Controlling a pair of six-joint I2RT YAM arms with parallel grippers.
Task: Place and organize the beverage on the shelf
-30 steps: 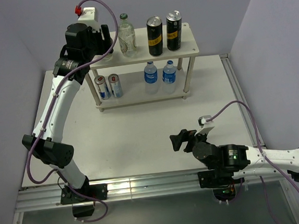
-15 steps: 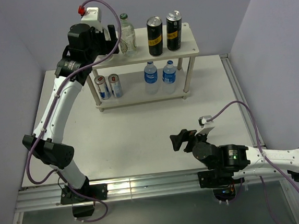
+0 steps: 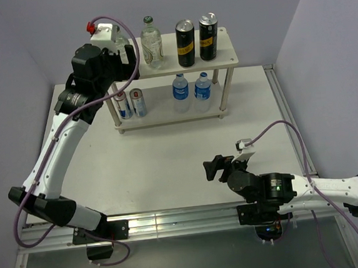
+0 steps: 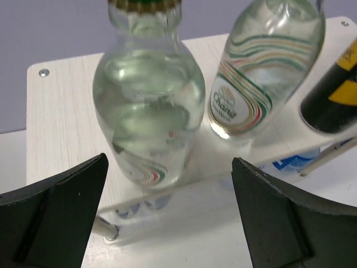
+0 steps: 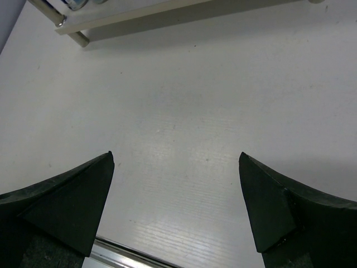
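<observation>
The shelf [image 3: 230,58] stands at the back of the table. On its top board [image 4: 58,128] are two clear glass bottles, the left one [image 4: 146,106] and the right one [image 4: 262,67], then two black cans [image 3: 185,44] [image 3: 208,37]. In the top view the left bottle [image 3: 119,37] is half hidden behind my left wrist. My left gripper [image 4: 169,167] [image 3: 129,53] is open just in front of that bottle, with both fingers clear of the glass. The lower board [image 3: 165,117] holds two slim cans [image 3: 130,104] and two small water bottles [image 3: 191,89]. My right gripper [image 3: 213,168] [image 5: 175,156] is open over bare table.
A metal rail [image 3: 174,222] runs along the near table edge by the arm bases. Purple walls close in the back and both sides. The shelf's thin white legs [image 3: 228,92] stand on the white tabletop [image 5: 184,84].
My left gripper has opened and let go of the left glass bottle, which now stands on the top board. The gripper has drawn back a little from the shelf. The right arm has not moved.
</observation>
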